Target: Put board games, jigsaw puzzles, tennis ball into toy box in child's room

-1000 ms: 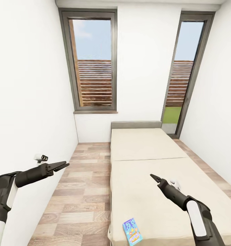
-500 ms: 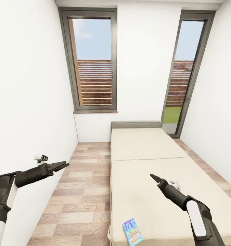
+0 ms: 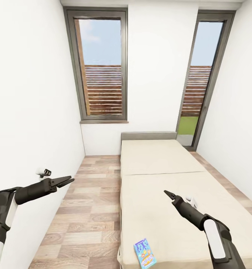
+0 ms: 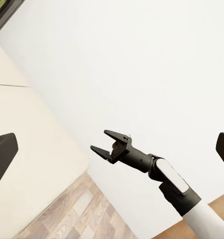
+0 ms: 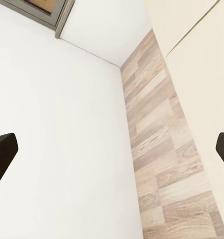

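So the only toy I can spot is one blue printed board game box (image 3: 144,253), lying flat on the long beige bed (image 3: 167,194) right by its near left corner, close to the left edge; the print on it is too small to read. The bed's near edge shows along the bottom of the head view, with only the game box seen by it. The left pincer (image 3: 67,181) hangs over the wood-plank floor (image 3: 92,209) close to the white wall (image 3: 32,112), holding nothing, fingers spread wide going by the left wrist view. The right pincer (image 3: 167,194) hovers above the middle of the bed, well up from the game box, with nothing in it; the left wrist view (image 4: 103,143) shows its two black fingers parted, so it's standing wide. Two tall grey-framed windows (image 3: 101,67) at the far end.
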### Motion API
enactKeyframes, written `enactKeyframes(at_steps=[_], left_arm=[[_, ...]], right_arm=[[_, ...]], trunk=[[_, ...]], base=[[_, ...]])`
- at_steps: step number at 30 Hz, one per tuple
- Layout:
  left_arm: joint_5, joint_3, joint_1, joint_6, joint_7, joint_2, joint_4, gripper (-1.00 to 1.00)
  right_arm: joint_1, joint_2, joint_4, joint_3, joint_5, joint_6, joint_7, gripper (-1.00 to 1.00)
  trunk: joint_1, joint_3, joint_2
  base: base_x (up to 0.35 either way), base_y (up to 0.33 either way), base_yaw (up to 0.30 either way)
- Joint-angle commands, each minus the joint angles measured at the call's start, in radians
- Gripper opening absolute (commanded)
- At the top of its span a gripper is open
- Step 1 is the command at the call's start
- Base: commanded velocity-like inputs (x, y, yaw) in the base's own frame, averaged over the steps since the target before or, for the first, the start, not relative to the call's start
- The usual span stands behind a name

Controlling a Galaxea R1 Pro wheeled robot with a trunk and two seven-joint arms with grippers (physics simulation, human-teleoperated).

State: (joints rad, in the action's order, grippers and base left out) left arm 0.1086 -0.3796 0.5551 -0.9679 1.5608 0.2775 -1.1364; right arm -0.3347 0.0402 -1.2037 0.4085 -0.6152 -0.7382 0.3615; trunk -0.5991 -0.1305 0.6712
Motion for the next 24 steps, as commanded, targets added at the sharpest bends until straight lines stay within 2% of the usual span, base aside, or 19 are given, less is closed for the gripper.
enactKeyframes(at_steps=[1,8,24], left_arm=[[0.0,-0.001,0.001,-0.012,0.005,0.009,0.0,1.0],[-0.001,-0.001,0.003,-0.035,0.005,0.035,0.0,1.0],[0.0,0.001,0.005,-0.044,0.003,0.036,0.0,1.0]], right_arm=[[-0.001,0.001,-0.001,0.004,0.0,-0.007,0.004,1.0],[-0.001,0.001,0.0,0.006,0.0,-0.007,0.004,1.0],[-0.001,0.001,-0.001,0.002,0.0,-0.007,0.004,1.0]], trunk=[[-0.004,-0.005,0.009],[-0.031,-0.027,0.058],[-0.092,-0.077,0.17]], base=[[0.0,0.0,0.0],[0.0,0.0,0.0],[-0.045,0.0,0.0]])
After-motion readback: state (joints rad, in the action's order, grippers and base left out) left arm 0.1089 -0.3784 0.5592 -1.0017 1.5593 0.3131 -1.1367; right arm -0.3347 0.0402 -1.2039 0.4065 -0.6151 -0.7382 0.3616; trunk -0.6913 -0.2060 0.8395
